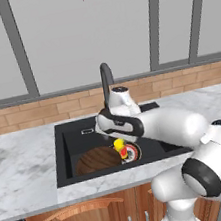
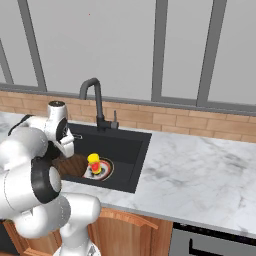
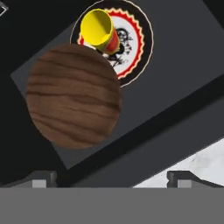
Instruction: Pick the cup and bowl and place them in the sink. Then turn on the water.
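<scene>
Open gripper point(image 3: 112, 177), bowl point(image 3: 73, 97) touching cup point(image 3: 99, 29)

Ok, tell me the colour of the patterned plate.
Red and white on the patterned plate, clearest in the hand view.

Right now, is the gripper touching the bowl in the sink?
Apart. In the hand view the gripper is open, both fingertips at the bottom edge, and the bowl lies well beyond them on the sink floor.

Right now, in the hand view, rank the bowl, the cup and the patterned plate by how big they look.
1. The bowl, clearly largest.
2. The patterned plate, partly covered by the cup and bowl.
3. The cup, smallest, though it stands nearer the camera than the plate.
</scene>
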